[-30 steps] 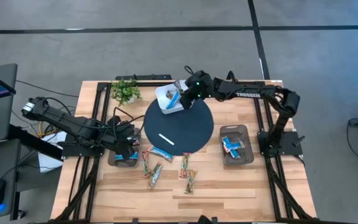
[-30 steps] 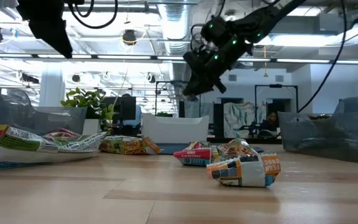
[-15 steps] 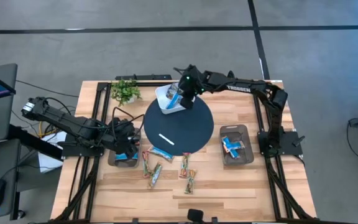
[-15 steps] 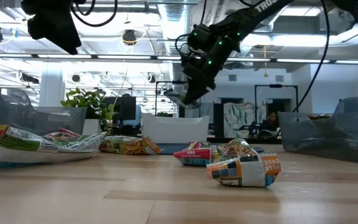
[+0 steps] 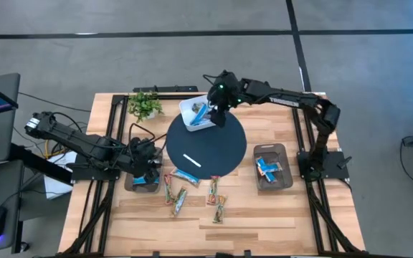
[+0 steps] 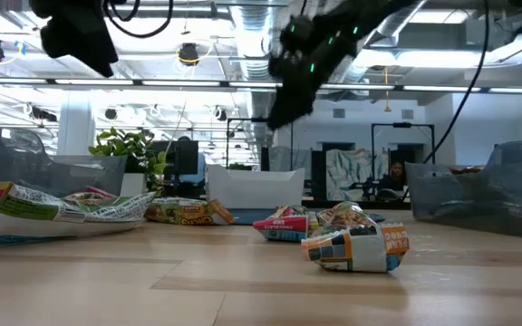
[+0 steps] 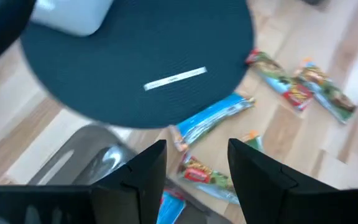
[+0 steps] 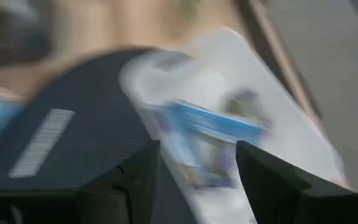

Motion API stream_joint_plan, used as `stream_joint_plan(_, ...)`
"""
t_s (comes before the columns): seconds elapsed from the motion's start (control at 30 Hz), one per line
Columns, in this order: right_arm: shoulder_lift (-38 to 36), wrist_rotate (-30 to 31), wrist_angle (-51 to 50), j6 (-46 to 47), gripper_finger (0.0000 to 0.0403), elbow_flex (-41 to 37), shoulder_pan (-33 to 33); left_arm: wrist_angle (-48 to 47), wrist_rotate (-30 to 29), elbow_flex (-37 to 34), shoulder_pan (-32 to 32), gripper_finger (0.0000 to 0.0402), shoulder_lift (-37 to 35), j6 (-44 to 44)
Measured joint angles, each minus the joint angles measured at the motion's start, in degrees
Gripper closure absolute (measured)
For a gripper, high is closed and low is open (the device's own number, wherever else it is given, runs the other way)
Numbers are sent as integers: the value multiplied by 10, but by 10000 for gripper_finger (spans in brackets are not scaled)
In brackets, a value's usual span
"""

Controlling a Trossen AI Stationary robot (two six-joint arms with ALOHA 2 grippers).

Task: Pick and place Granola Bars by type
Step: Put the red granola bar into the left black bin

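Above the white box (image 5: 196, 115), the right pincer (image 5: 216, 109) hangs spread over a blue granola bar (image 8: 211, 127) lying inside, seemingly for sorting, while the left pincer (image 7: 191, 168) waits apart near loose bars (image 5: 179, 196).

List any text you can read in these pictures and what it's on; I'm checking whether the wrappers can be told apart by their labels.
No text can be read for certain.
Tan bars and the blue-and-white bar near the low camera: printed lettering, crumpled, unreadable.
Right arm: white lettering, too small to read.
White stick on the dark mat: faint marks, blurred.
Blue bar in the white box: blurred.
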Motion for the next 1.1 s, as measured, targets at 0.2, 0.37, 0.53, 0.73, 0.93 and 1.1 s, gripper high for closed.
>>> stream_joint_plan(0.2,-75,-51,-66,0,198,0,66,65,4,0,1,237,4,112)
stream_joint_plan(0.37,-121,-51,-108,22,212,0,135,98,10,0,11,237,21,201)
stream_joint_plan(0.53,-159,-46,-115,81,229,0,198,101,71,0,37,237,54,243)
stream_joint_plan(0.73,-180,8,-125,119,249,0,267,95,204,0,45,237,115,310)
stream_joint_plan(0.93,-186,58,-133,150,266,-3,300,138,288,0,42,237,194,386)
stream_joint_plan(1.1,-191,58,-136,187,278,-23,318,178,314,0,42,237,261,418)
